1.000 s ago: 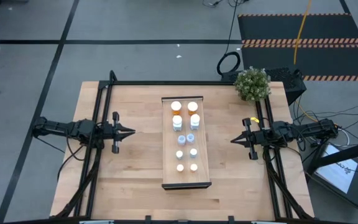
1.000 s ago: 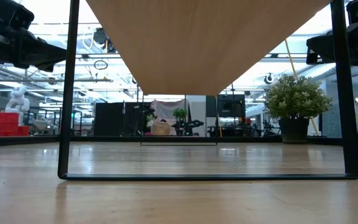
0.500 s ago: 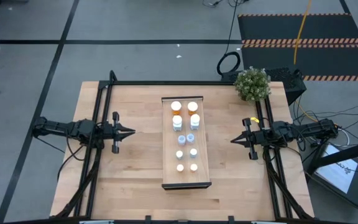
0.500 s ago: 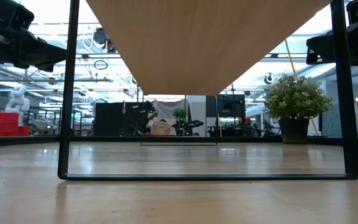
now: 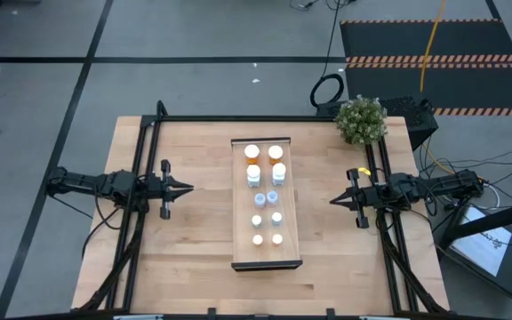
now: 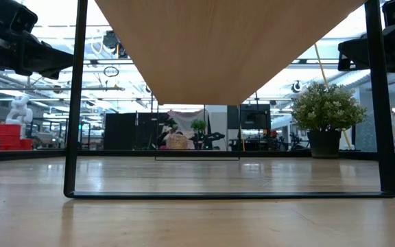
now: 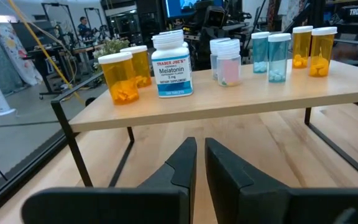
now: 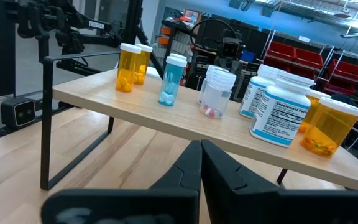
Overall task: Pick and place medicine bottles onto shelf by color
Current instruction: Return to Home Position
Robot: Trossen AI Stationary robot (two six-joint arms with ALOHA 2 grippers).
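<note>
The shelf (image 5: 267, 255), a long light-wood board on thin black legs (image 6: 74, 103), stands mid-table. Several medicine bottles (image 5: 266, 196) stand upright on it in two rows: orange ones (image 7: 120, 78) and two white labelled ones (image 7: 171, 65) toward the far end, clear (image 7: 227, 62) and blue ones (image 7: 271, 56) in the middle, orange ones (image 7: 312, 50) at the near end. My left gripper (image 5: 190, 188) hangs level left of the shelf, shut and holding nothing (image 7: 201, 155). My right gripper (image 5: 332, 201) hangs level right of it, shut and holding nothing (image 8: 201, 155).
A potted plant (image 5: 361, 119) stands at the table's far right corner. Black frame rails (image 5: 140, 204) run along the table's left and right sides under the arms. Bare table top lies between each gripper and the shelf and under the shelf (image 6: 225, 171).
</note>
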